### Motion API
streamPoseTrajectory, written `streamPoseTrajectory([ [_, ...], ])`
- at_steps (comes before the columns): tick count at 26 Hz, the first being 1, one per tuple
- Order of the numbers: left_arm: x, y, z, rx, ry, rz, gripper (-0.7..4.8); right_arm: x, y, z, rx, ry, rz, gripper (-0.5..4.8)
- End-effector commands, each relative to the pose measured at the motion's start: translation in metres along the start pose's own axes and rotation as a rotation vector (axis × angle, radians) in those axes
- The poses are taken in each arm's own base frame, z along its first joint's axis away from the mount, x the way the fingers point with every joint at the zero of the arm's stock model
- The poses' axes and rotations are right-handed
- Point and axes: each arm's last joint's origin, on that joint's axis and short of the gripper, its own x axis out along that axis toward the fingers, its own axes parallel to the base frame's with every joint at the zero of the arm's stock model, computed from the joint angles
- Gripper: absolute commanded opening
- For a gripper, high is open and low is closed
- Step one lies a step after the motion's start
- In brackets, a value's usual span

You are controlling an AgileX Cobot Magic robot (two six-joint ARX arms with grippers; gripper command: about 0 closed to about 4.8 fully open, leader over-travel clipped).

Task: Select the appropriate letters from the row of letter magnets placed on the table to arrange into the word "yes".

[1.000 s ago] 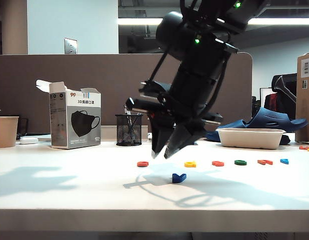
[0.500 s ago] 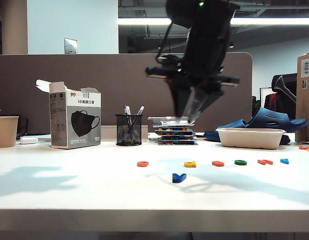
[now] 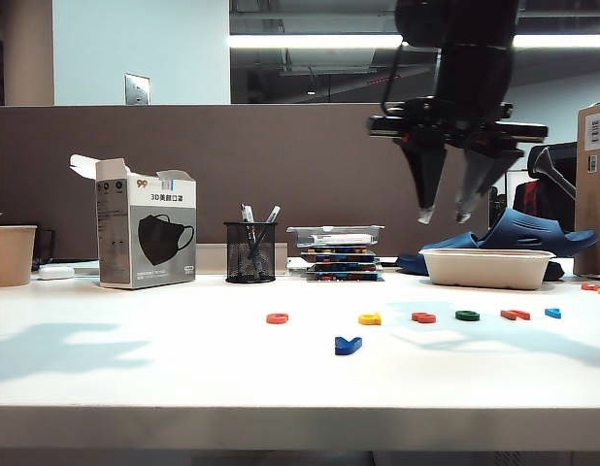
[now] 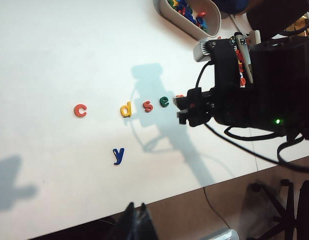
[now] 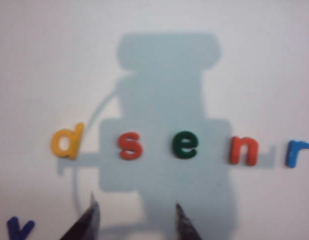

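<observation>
The row of letter magnets lies on the white table [image 3: 135, 369]: orange-red c [image 3: 277, 317], yellow d [image 3: 369, 317], red s [image 3: 423, 316], green e [image 3: 467, 315], orange-red n [image 3: 515, 314], light-blue r [image 3: 552, 313]. The dark blue y [image 3: 348, 344] lies alone in front of the row. My right gripper [image 3: 446, 216] hangs open and empty, high above the s [image 5: 130, 145] and e [image 5: 185, 144]. My left gripper [image 4: 136, 212] is shut with nothing in it, beyond the table's front edge, far from the y [image 4: 118, 155].
At the back of the table stand a paper cup [image 3: 11, 254], a mask box [image 3: 145, 233], a mesh pen holder [image 3: 250, 252], a stack of flat boxes [image 3: 337, 254] and a white tray [image 3: 486, 267] with spare letters. The right arm [image 4: 264, 85] reaches over the row's right end.
My right gripper has risen from just above the y, swung right to above the s and e, and opened wider. The y stays where it lay.
</observation>
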Motion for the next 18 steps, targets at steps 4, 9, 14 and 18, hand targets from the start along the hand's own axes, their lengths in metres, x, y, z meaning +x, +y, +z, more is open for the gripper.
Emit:
streamPoseTrajectory([
  [4, -0.002, -0.001, 0.001, 0.008, -0.017, -0.010, -0.05, 0.007, -0.017, 0.005, -0.028, 0.015, -0.011, 2.10],
  [9, -0.002, -0.001, 0.001, 0.008, -0.017, -0.010, -0.05, 0.034, -0.020, 0.005, -0.035, 0.076, -0.022, 2.34],
  [14, -0.002, -0.001, 0.001, 0.008, -0.016, -0.010, -0.05, 0.052, -0.022, 0.007, -0.046, 0.102, -0.010, 2.34],
  [18, -0.002, -0.001, 0.001, 0.008, -0.016, -0.010, -0.05, 0.065, -0.026, 0.007, -0.042, 0.121, -0.004, 2.34],
])
